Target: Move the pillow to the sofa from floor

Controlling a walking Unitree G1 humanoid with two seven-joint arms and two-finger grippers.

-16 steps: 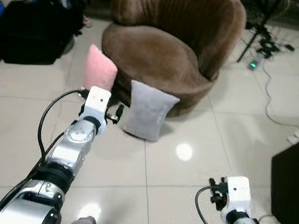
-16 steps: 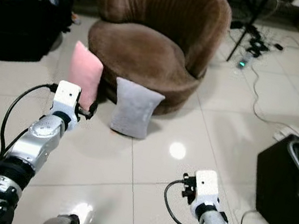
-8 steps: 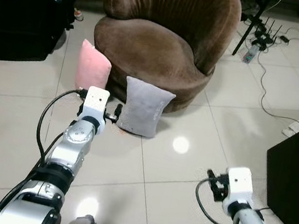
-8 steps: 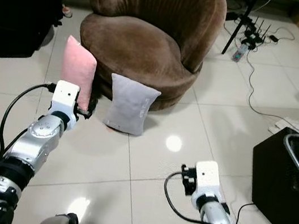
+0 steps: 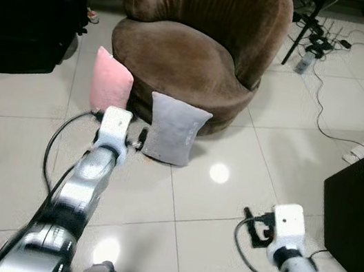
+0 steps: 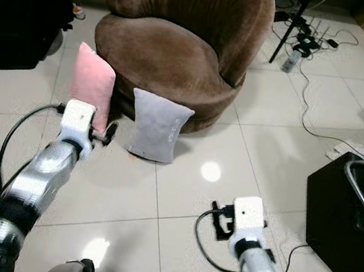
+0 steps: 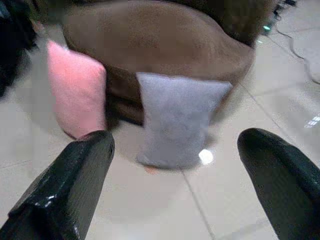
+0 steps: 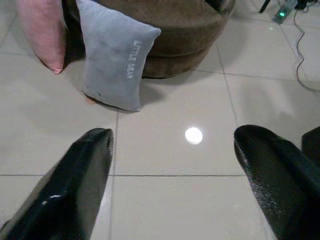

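Grey rectangular fabric pillow (image 5: 174,130) stands upright just ahead of our left end effector (image 7: 175,180), fingers wide apart, holding nothing.

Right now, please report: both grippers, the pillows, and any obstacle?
Left gripper open, raised toward grey pillow. Right gripper open, high over the tiles. Grey and pink pillow on floor, leaning against brown sofa. Nothing between.

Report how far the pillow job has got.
Nothing is done: the grey pillow and pink pillow both stand on the floor, leaning against the brown sofa. In hand: the left tool, open, is stretched toward them, holding nothing. The right tool hangs open. Left: grasp, lift, place on the seat.
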